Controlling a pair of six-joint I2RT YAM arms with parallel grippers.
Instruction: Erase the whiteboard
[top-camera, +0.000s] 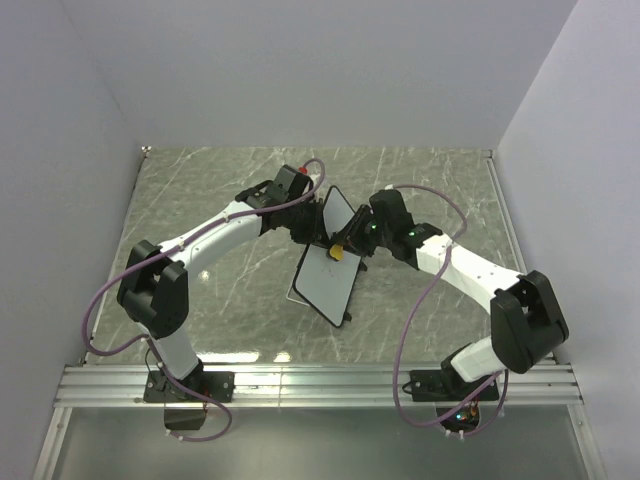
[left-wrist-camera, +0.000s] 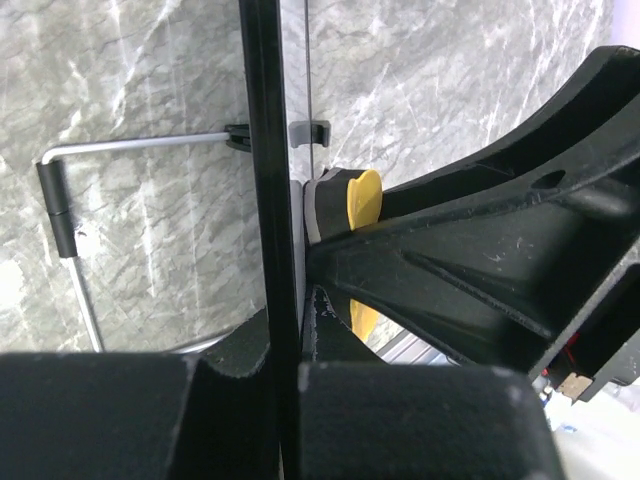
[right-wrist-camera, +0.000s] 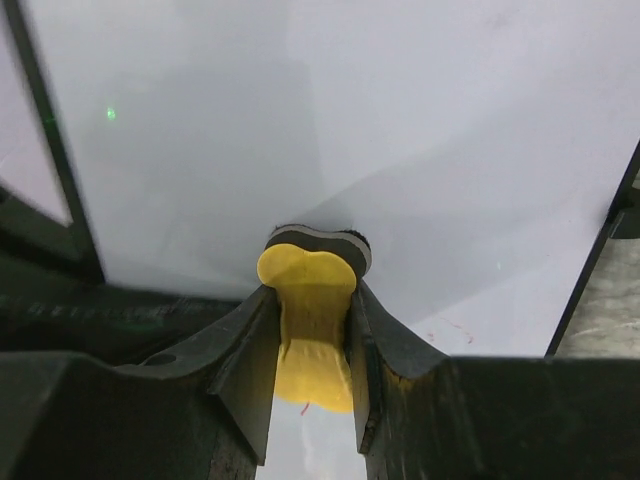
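Two tools engaged | left tool (left-wrist-camera: 287, 368) clamped on whiteboard (top-camera: 328, 280) edge, board tilted up at mid-counter (top-camera: 220, 300), long axis near-far | right tool (right-wrist-camera: 312, 330) clamped on yellow eraser (right-wrist-camera: 308, 290), pressed to board face directly ahead.

eraser (top-camera: 337, 253) against whiteboard (top-camera: 325, 282), left claw (left-wrist-camera: 285, 368) left, right claw (right-wrist-camera: 312, 302) right

the whiteboard (top-camera: 328, 282), black-rimmed and mostly clean, stands tilted mid-table.
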